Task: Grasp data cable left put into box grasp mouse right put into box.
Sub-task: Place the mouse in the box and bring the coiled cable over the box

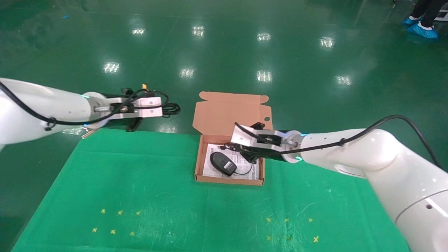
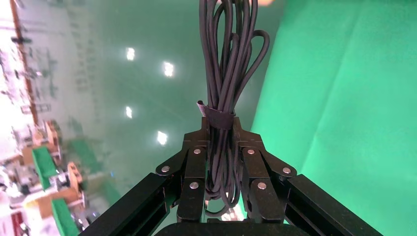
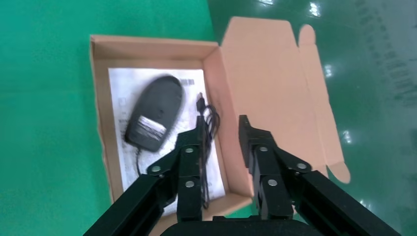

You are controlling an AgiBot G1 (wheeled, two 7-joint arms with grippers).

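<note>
You see the black mouse (image 1: pixel 222 163) lying on the white sheet inside the open brown box (image 1: pixel 231 180); the bundled black data cable (image 2: pixel 227 88) hangs strapped together.

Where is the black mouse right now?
In the head view, the mouse lies inside the open box, on the white paper, toward the box's left side. The right gripper, fingers open, is just beside it over the box.

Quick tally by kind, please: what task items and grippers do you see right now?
Mouse: 1, lying in the box
Box: 1, lid open
Data cable: 1 bundle, clamped in the left gripper
Grippers: 2, right gripper open over the box
Total: 5
</note>
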